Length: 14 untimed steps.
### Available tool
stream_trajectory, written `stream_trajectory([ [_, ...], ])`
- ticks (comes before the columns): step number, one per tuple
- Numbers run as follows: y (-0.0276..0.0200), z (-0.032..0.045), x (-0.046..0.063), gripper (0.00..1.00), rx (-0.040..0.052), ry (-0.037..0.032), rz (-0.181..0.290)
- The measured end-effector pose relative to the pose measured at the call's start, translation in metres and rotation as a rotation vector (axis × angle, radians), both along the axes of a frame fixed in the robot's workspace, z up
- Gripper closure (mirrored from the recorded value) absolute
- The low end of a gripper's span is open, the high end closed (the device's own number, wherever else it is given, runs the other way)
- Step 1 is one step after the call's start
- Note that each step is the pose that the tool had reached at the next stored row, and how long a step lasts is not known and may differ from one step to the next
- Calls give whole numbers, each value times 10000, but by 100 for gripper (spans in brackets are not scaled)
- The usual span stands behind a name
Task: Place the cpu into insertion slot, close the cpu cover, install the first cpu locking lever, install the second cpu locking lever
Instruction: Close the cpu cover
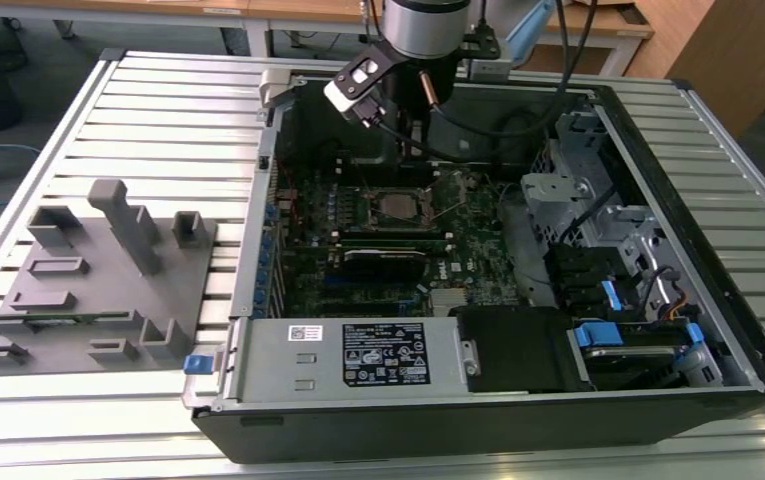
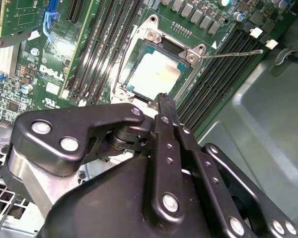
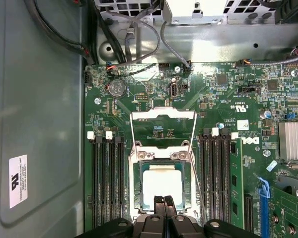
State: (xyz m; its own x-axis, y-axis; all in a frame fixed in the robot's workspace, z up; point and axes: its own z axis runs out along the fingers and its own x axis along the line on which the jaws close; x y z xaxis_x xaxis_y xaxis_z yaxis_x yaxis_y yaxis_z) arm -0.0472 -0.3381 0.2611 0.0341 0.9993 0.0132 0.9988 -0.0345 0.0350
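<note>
Over one edge of the socket [image 3: 137, 188], I am holding the gripper [image 3: 164, 200] with its jaws pressed together and nothing between them. I cannot tell whether the tips are touching anything. Just beyond them the cpu [image 3: 162, 186] is lying flat in the socket, pale top showing in both wrist views. Past the cpu, the cover [image 3: 164, 114] is standing swung open, with the board [image 3: 228, 99] showing through its window. In the second wrist view, one wire lever [image 2: 233, 53] is sticking out from a socket corner across the memory slots [image 3: 216, 183], which are flanking the socket on both sides. In the exterior view, the open case [image 1: 355, 440] is lying on a slatted table [image 1: 155, 110], with a grey fixture [image 1: 102, 290] to the exterior view's left of it.
</note>
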Motion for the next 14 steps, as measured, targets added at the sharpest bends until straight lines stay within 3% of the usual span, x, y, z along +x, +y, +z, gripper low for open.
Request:
stream_trajectory([
  [14, 0, 89, 0, 89, 0, 7, 0],
])
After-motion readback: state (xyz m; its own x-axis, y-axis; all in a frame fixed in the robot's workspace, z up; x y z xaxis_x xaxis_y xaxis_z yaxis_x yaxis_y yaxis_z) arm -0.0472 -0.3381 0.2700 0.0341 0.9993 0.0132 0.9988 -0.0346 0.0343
